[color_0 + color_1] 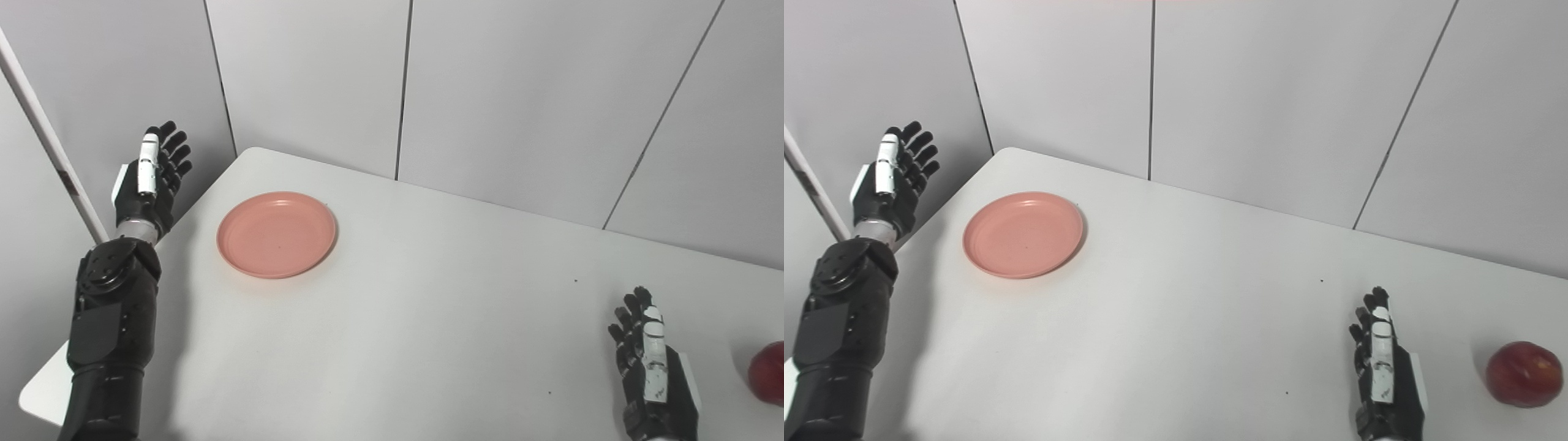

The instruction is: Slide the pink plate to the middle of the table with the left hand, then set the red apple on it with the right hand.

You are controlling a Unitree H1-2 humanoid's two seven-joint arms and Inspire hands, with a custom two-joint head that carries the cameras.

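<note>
A pink plate (277, 234) lies empty on the white table (429, 318) at its far left part. My left hand (150, 180) is raised beyond the table's left edge, left of the plate and apart from it, open with fingers spread and holding nothing. A red apple (1524, 373) sits on the table at the near right; in the left eye view (768, 372) it is cut by the frame edge. My right hand (1381, 367) is open and empty, low over the table, a short way left of the apple and not touching it.
Grey wall panels (490, 92) stand close behind the table's far edge. A white slanted post (49, 153) rises at the far left, just behind my left arm (110, 331). The table's left corner is rounded.
</note>
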